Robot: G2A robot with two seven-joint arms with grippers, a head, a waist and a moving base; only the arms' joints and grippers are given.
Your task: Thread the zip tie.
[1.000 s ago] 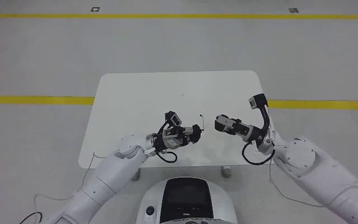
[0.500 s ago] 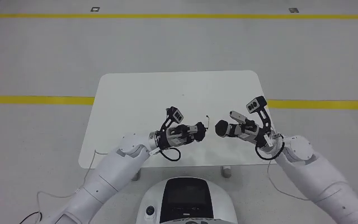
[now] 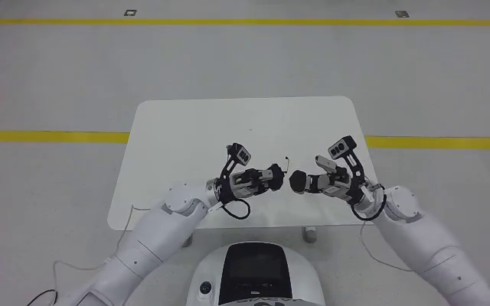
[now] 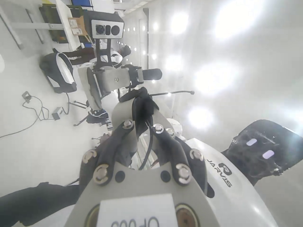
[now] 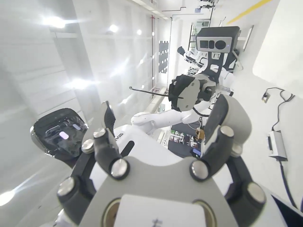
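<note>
A thin black zip tie [image 4: 172, 93] is pinched in my left gripper [image 4: 139, 102], which is shut on its base. The free end sticks out past the fingers into the air. In the top view the left gripper [image 3: 274, 175] is held above the near part of the white table [image 3: 230, 122], and the zip tie [image 3: 285, 162] pokes up beside it. My right gripper [image 3: 295, 182] faces it a short gap away, open and empty. From the right wrist, its own fingers [image 5: 106, 116] are spread wide, and beyond them are the left gripper [image 5: 182, 93] and the zip tie [image 5: 146, 91].
The table's far half is bare white surface. Yellow floor lines [image 3: 61, 137] run past both sides of the table. A cable and power brick [image 5: 275, 145] lie on the floor below.
The right gripper has swung in toward the left one, and the gap between them has narrowed. The left gripper has edged forward and turned, and the tie's free end now points up.
</note>
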